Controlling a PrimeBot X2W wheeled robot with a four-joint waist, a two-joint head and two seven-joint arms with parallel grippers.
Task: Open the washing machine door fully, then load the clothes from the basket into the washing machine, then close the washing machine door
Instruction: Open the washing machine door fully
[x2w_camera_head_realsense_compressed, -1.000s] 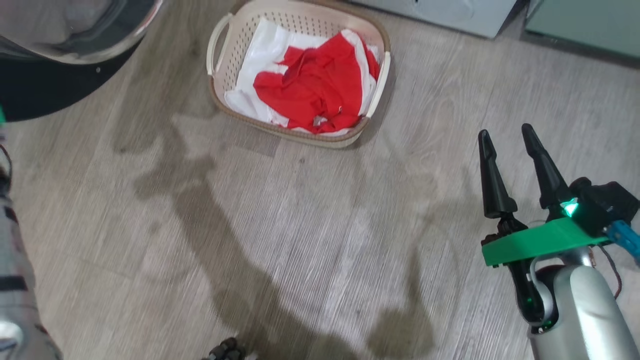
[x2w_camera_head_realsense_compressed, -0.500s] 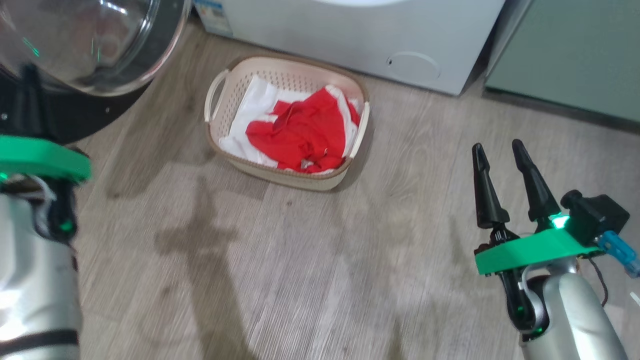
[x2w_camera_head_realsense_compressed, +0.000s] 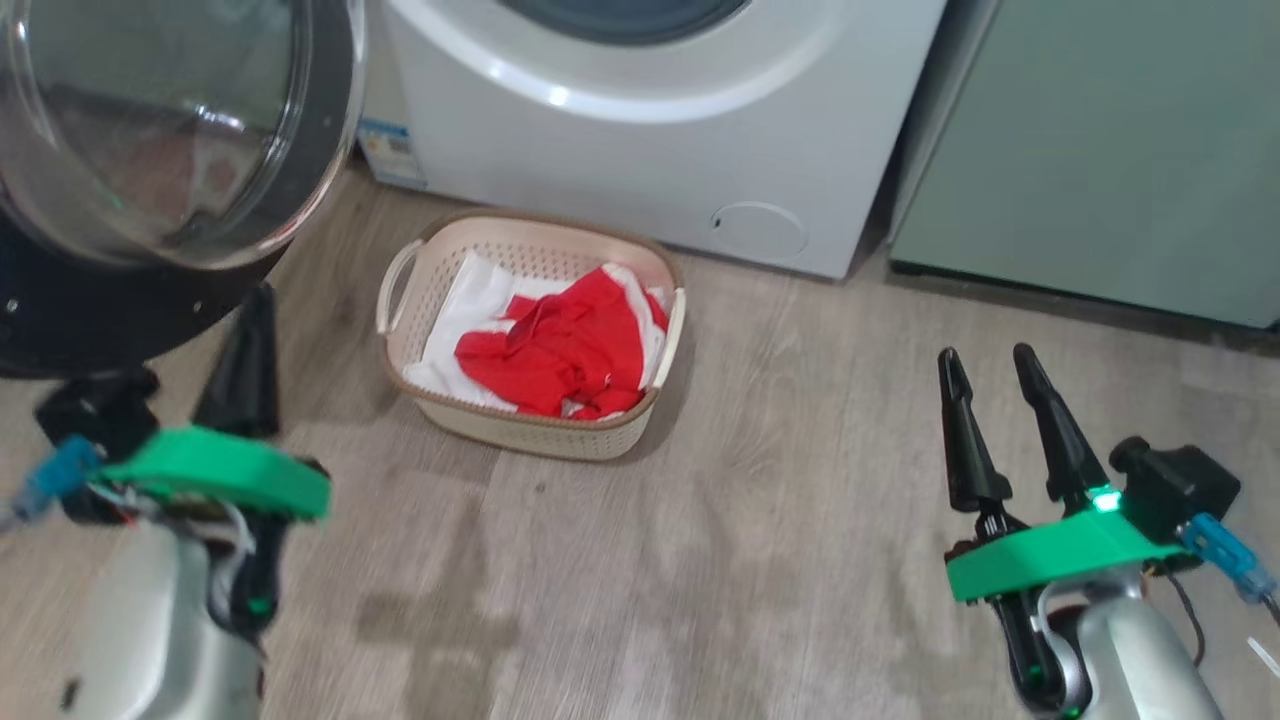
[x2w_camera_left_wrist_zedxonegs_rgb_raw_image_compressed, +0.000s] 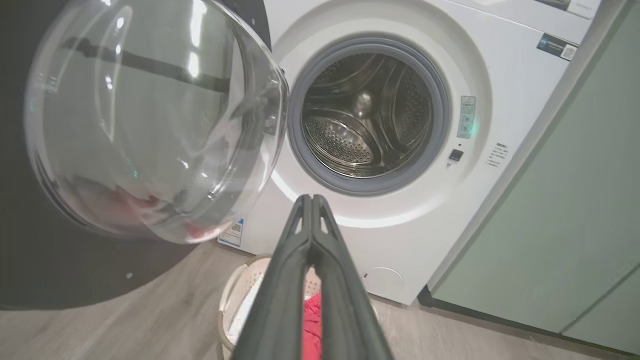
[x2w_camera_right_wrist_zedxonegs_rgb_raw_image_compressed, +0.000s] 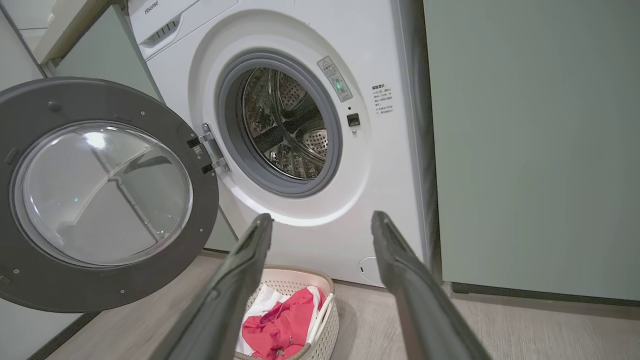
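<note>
The white washing machine (x2w_camera_head_realsense_compressed: 640, 150) stands with its drum (x2w_camera_left_wrist_zedxonegs_rgb_raw_image_compressed: 367, 112) uncovered. Its black-rimmed glass door (x2w_camera_head_realsense_compressed: 150, 130) is swung wide to the left on its hinge. On the floor in front sits the cream basket (x2w_camera_head_realsense_compressed: 400, 300) holding the red clothes (x2w_camera_head_realsense_compressed: 555, 345) on a white sheet. My left gripper (x2w_camera_head_realsense_compressed: 255, 300) hovers left of the basket, below the door, fingers pressed together and shut on nothing (x2w_camera_left_wrist_zedxonegs_rgb_raw_image_compressed: 311, 197). My right gripper (x2w_camera_head_realsense_compressed: 983, 353) hangs open well to the right of the basket, nothing between its fingers (x2w_camera_right_wrist_zedxonegs_rgb_raw_image_compressed: 321, 216).
Pale green cabinets (x2w_camera_head_realsense_compressed: 1100, 150) stand right of the machine. The open door (x2w_camera_right_wrist_zedxonegs_rgb_raw_image_compressed: 100, 195) juts out over the floor at the left. Grey wood-look floor (x2w_camera_head_realsense_compressed: 780, 480) lies between the basket and my right gripper.
The head camera has tilted up, so the machine's front has come into the picture. My left arm has come into view at the lower left. The right gripper stays open.
</note>
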